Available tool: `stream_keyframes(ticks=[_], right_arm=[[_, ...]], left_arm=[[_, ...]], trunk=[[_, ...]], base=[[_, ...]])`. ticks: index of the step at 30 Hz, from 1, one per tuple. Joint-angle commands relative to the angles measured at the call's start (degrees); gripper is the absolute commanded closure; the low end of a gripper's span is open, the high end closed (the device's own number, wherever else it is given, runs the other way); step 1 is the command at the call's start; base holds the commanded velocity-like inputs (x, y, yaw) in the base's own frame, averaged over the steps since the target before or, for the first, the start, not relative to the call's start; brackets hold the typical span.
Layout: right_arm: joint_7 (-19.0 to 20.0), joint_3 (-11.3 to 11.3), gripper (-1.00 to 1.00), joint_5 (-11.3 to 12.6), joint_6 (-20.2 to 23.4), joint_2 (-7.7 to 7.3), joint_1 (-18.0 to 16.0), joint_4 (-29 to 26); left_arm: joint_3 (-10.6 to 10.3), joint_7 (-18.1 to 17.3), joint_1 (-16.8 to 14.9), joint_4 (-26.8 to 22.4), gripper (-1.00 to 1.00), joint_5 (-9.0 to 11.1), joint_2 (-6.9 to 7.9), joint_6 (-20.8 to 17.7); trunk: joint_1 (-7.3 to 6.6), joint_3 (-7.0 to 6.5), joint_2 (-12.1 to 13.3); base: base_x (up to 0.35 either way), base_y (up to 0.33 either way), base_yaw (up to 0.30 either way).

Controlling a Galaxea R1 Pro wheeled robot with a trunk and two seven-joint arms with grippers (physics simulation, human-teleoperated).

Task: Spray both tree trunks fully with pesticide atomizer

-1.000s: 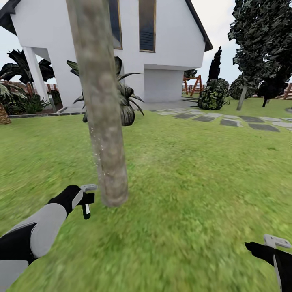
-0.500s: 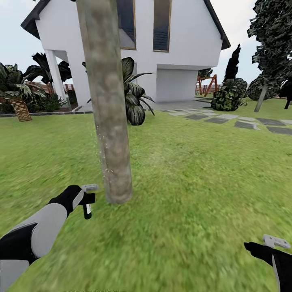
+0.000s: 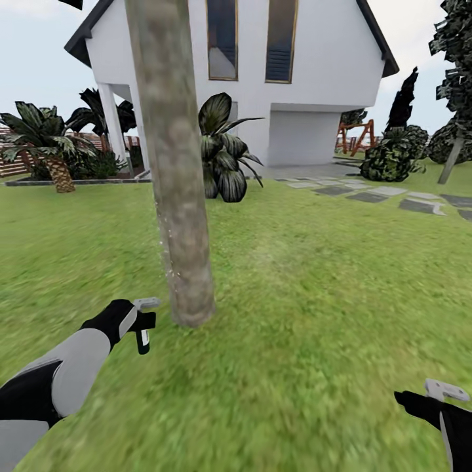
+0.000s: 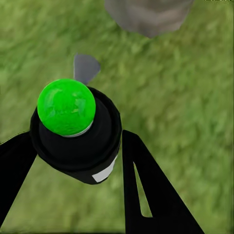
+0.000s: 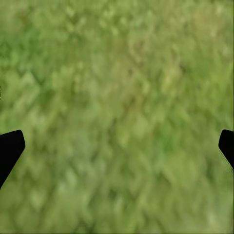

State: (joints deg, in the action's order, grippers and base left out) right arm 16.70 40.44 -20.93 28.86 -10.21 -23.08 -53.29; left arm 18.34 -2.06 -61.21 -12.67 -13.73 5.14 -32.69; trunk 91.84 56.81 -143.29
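Two arms reach out over the grass [image 3: 314, 314] of the garden, and the left gripper [image 3: 145, 320] hangs low just beside the foot of a thick grey-brown tree trunk [image 3: 174, 164], near it but not touching. Its jaws are clamped on the small black sprayer [image 3: 143, 339], which hangs down from the fingers with a pale strip along its side; from the left wrist camera the sprayer [image 4: 78, 134] appears as a black cylinder held between the two dark fingers [image 4: 151, 190], topped by a round dot that reads bright green in that picture (not red), and the base of the trunk [image 4: 148, 14] lies just beyond it. Fine white specks [image 3: 166, 242] are scattered down the left edge of the bark, from about mid-height toward the ground. The right gripper [image 3: 440, 396] sits well apart at the lower right corner, above bare lawn; the right wrist camera has its two dark fingertips [image 5: 9, 148] at opposite edges of the frame over blurred grass, so the jaws stand wide apart and hold nothing. Behind the trunk stands a white house [image 3: 295, 85] with tall windows, a broad-leaved dark plant [image 3: 226, 164] at its wall, a short palm [image 3: 49, 147] on the left, and grey stepping stones [image 3: 387, 195] running off to the right toward dark shrubs [image 3: 393, 154].
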Motion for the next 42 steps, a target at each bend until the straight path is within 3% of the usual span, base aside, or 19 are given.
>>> stream_keyframes(ticks=[1,10,22,29,31,34,36,42], right_arm=[[0.5,0.1,-1.0,-0.6,0.1,0.02,0.0,-0.1],[0.5,0.1,-1.0,-0.6,0.1,0.02,0.0,-0.1],[0.6,0.2,-1.0,-0.5,0.1,-0.05,0.0,0.0],[0.7,0.3,-1.0,-0.5,0.1,-0.13,0.0,0.0],[0.7,0.3,-1.0,-0.5,0.1,-0.14,0.0,0.0],[0.7,0.3,-1.0,-0.5,0.1,-0.16,0.0,0.0],[0.7,0.3,-1.0,-0.5,0.1,-0.16,0.0,0.0],[0.8,0.3,-1.0,-0.5,0.1,-0.16,0.0,0.0]], left_arm=[[0.5,-0.2,-0.1,-0.1,1.0,-0.6,-0.05,-0.3],[0.5,-0.2,-0.1,-0.1,1.0,-0.6,-0.05,-0.3],[0.5,-0.2,-0.1,-0.1,1.0,-0.6,-0.05,-0.3],[0.2,-0.1,-0.1,-0.5,1.0,-0.8,-0.41,-1.4],[0.2,-0.1,-0.2,-2.7,1.0,-0.8,-1.74,-4.9],[0.1,-0.1,-0.4,-11.5,1.0,-0.9,-4.15,-13.5],[0.0,-0.1,-0.4,-14.9,1.0,-1.0,-4.52,-17.3],[-0.1,0.0,-0.6,-20.8,1.0,-1.1,-4.47,-22.8]], trunk=[[-0.01,0.06,0.0],[-0.01,0.06,0.0],[-0.01,0.06,0.0],[-0.01,0.06,0.0],[-0.01,0.06,0.0],[-0.01,0.06,0.0],[-0.01,0.06,0.0],[-0.01,0.06,0.0]], base=[[0.082,-0.303,0.264],[0.112,-0.303,0.263],[0.089,-0.303,0.113],[0.002,-0.066,0.033],[0.0,-0.002,0.001],[0.0,0.0,0.0],[0.0,0.0,0.0],[0.0,0.0,-0.126]])
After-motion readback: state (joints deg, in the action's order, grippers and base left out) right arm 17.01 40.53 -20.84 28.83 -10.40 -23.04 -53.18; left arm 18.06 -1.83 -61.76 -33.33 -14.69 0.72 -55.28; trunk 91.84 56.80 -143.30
